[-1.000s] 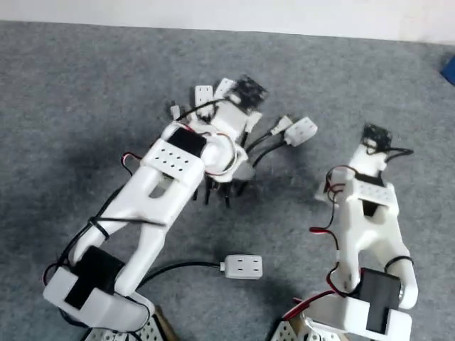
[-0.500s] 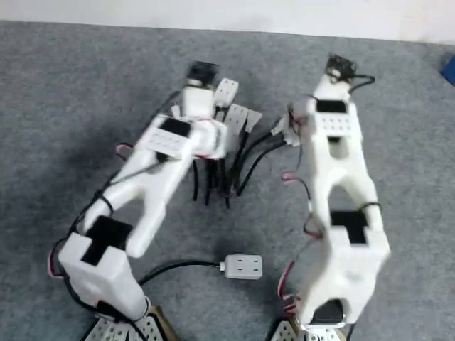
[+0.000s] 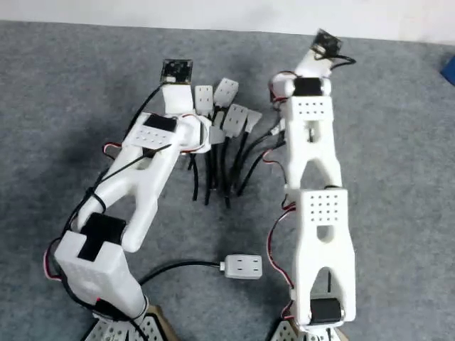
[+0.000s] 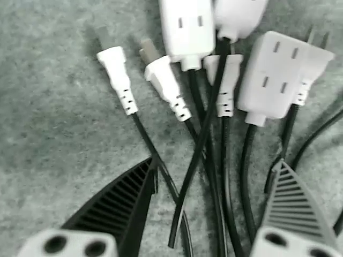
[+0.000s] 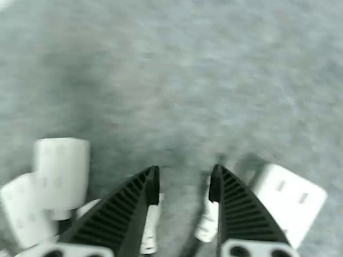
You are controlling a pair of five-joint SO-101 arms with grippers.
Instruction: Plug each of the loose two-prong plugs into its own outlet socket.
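Our right arm (image 3: 311,135) has swung in beside the tangled plugs (image 4: 119,75) and sockets (image 4: 270,75), just to their right. Both arms' jaws gape empty, so we judge plugging not yet begun.

You're working in soft, even light from above: the grey carpet (image 3: 398,177) is evenly lit, with a faint diffuse shadow beside the left arm (image 3: 153,167). The white sockets (image 4: 187,27) look bright.
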